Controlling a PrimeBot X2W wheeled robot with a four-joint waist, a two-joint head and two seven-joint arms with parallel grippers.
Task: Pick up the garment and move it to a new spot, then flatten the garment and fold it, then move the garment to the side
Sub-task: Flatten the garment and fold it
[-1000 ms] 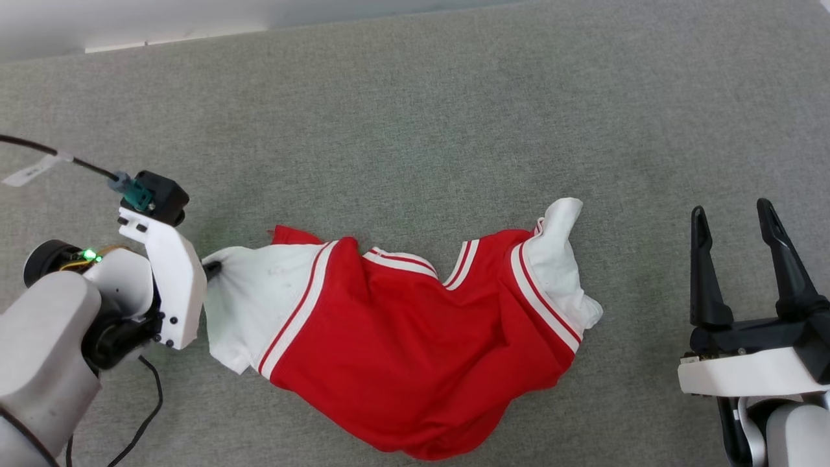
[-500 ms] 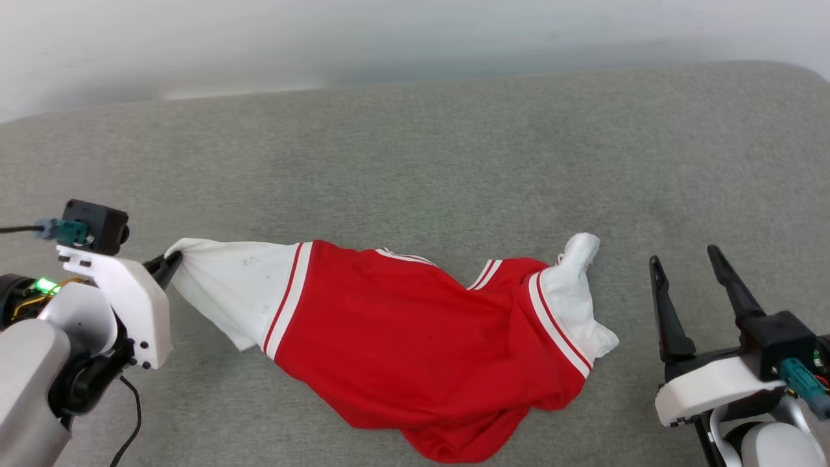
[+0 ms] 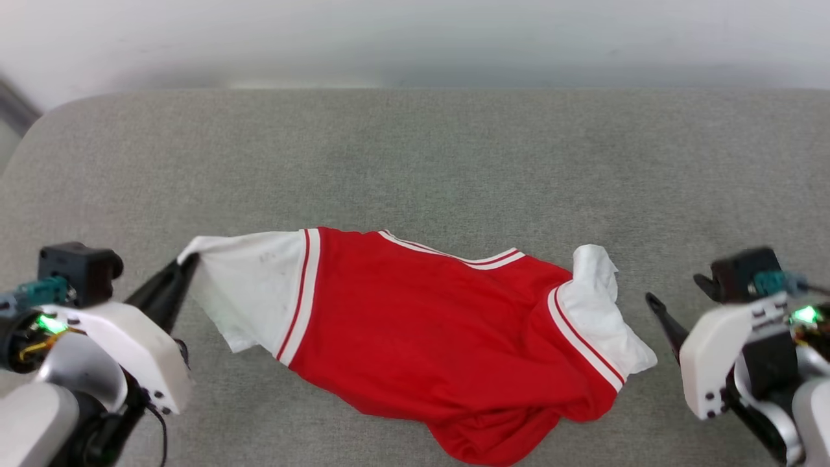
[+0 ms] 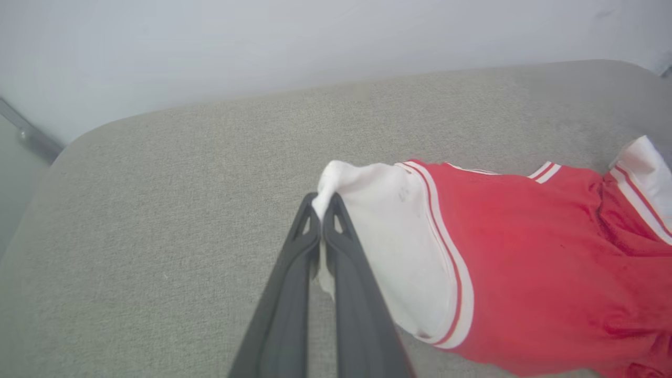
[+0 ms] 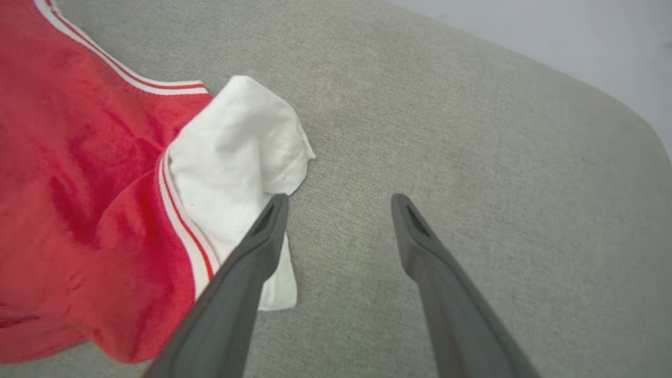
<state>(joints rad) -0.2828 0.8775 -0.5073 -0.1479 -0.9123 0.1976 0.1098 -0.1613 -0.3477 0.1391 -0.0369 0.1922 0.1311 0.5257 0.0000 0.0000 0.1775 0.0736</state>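
The garment (image 3: 421, 337), a red jersey with white sleeves and striped trim, lies stretched across the grey padded surface (image 3: 415, 155). My left gripper (image 3: 185, 266) is shut on the tip of its left white sleeve (image 4: 367, 220), pinched between the two dark fingers (image 4: 294, 283) and lifted a little off the surface. My right gripper (image 5: 338, 202) stands open just right of the other white sleeve (image 5: 236, 152), one finger overlapping the sleeve's edge, nothing between the fingers. In the head view that gripper (image 3: 658, 311) shows one dark finger beside the sleeve (image 3: 600, 311).
The grey surface has rounded far corners (image 3: 58, 110) and ends at a pale wall (image 3: 415, 39). A dark strip (image 4: 31, 139) runs down the wall at the far left. Bare grey surface lies beyond the garment.
The head view has tilted up, bringing the wall into sight. My left gripper closed on the sleeve and drew it out leftward, spreading the garment. My right gripper turned toward the right sleeve.
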